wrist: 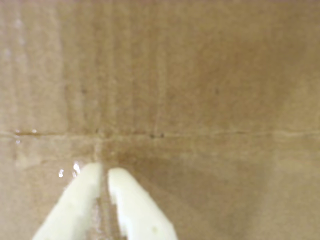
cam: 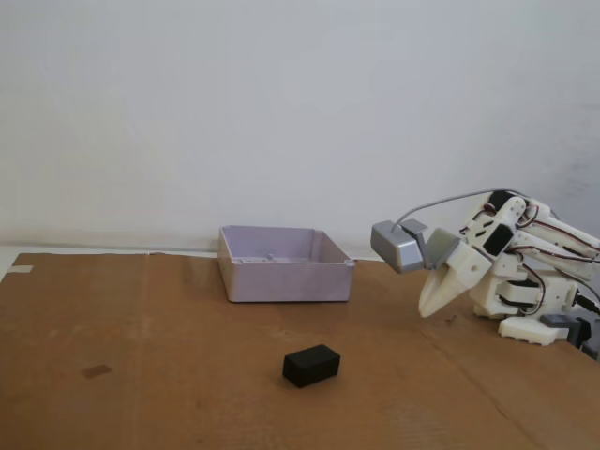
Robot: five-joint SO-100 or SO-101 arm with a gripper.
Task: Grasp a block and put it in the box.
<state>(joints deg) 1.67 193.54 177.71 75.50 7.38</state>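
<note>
A small black block (cam: pixel 311 365) lies on the brown cardboard surface in the fixed view, in front of a shallow pale lilac box (cam: pixel 284 263) that stands open and looks empty. My white gripper (cam: pixel 429 307) is folded back at the right, well away from the block and the box, with its tips close above the cardboard. In the wrist view the gripper (wrist: pixel 104 172) comes in from the bottom edge with its two white fingers nearly together and nothing between them. Only cardboard shows there; the block and the box are out of that view.
The cardboard sheet (cam: pixel 141 375) covers the table, with a crease line (wrist: pixel 210 133) across it in the wrist view. A white wall stands behind. The arm's base (cam: pixel 539 314) sits at the far right.
</note>
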